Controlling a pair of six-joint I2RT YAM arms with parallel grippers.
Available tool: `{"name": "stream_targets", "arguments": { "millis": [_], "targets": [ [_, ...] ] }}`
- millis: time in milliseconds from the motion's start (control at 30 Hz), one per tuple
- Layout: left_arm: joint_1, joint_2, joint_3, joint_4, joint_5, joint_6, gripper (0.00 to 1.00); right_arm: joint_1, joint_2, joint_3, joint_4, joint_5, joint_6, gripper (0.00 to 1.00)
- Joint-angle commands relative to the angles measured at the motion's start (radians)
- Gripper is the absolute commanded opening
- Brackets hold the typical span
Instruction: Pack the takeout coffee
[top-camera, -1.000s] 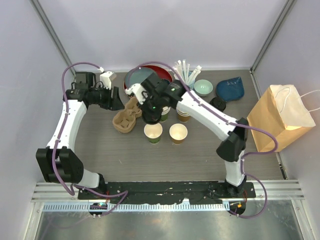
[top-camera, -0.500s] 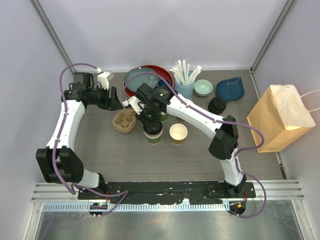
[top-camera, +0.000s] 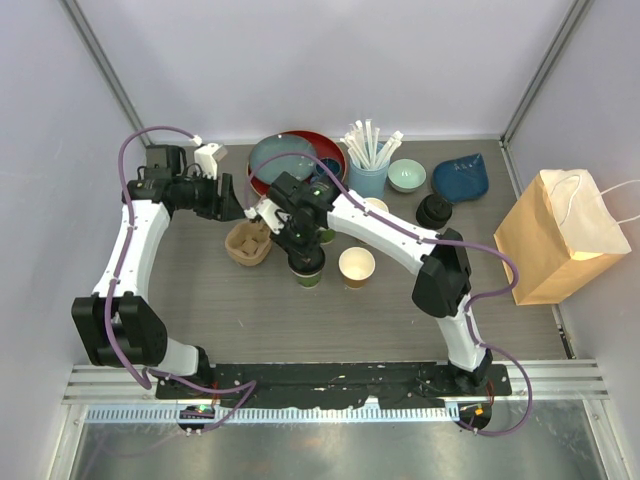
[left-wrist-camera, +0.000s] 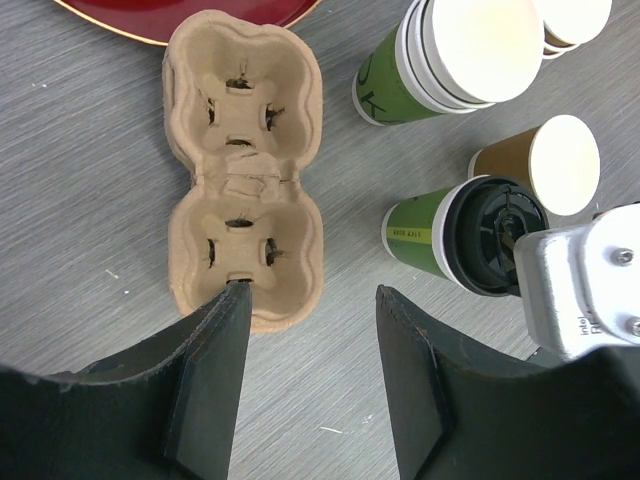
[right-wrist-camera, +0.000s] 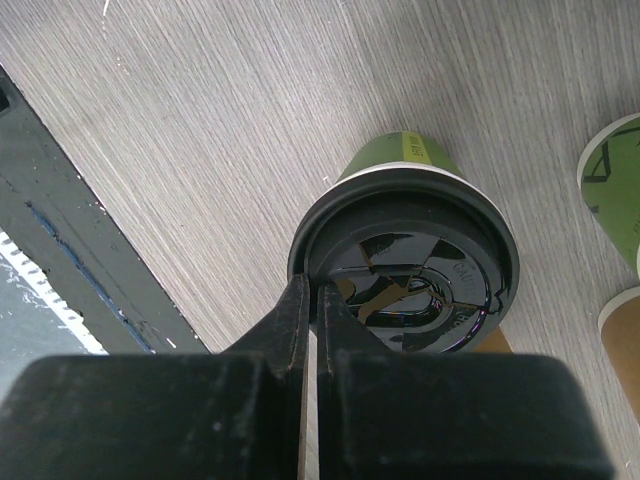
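Observation:
A green paper cup (right-wrist-camera: 385, 160) stands on the table with a round black lid (right-wrist-camera: 405, 255) on its rim. My right gripper (right-wrist-camera: 315, 290) is shut on the near-left edge of that lid, one finger outside the rim and one inside. From above, this gripper (top-camera: 303, 255) covers the green cup (top-camera: 308, 275). An open-topped brown cup (top-camera: 356, 266) stands just to the right of it. My left gripper (left-wrist-camera: 310, 295) hangs open over bare table beside the near end of a cardboard cup carrier (left-wrist-camera: 245, 170), holding nothing.
A stack of lidless green cups (left-wrist-camera: 440, 50) stands behind the lidded one. At the back are a red plate (top-camera: 297, 160), a blue cup of straws (top-camera: 368, 170), a teal bowl (top-camera: 406, 174), a blue dish (top-camera: 460, 178) and black lids (top-camera: 435, 210). A paper bag (top-camera: 560, 240) stands at the right.
My right gripper came down with the black lid and now has it on the green cup, which was open-topped a second ago. The left arm has stayed put.

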Motion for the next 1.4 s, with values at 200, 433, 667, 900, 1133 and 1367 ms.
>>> {"name": "stream_targets", "arguments": {
  "millis": [200, 433, 667, 900, 1133, 1367],
  "targets": [
    [0.008, -0.019, 0.006, 0.000, 0.031, 0.012, 0.57, 0.009, 0.010, -0.010, 0.018, -0.032, 0.000, 0.01],
    [0.010, -0.017, 0.006, -0.001, 0.033, 0.014, 0.57, 0.011, 0.004, -0.049, 0.027, -0.049, -0.013, 0.01],
    [0.011, -0.017, 0.006, -0.006, 0.037, 0.011, 0.57, 0.007, -0.013, -0.171, 0.092, -0.092, -0.013, 0.01],
    [0.010, -0.016, 0.009, -0.006, 0.053, 0.006, 0.57, 0.006, -0.039, -0.158, 0.101, -0.103, -0.007, 0.01],
    [0.010, -0.010, 0.010, -0.018, 0.068, -0.003, 0.57, 0.006, -0.047, -0.095, 0.089, -0.083, -0.013, 0.18],
    [0.008, -0.013, 0.006, -0.021, 0.088, -0.016, 0.57, 0.004, -0.036, -0.018, 0.061, -0.061, -0.018, 0.36]
  ]
}}
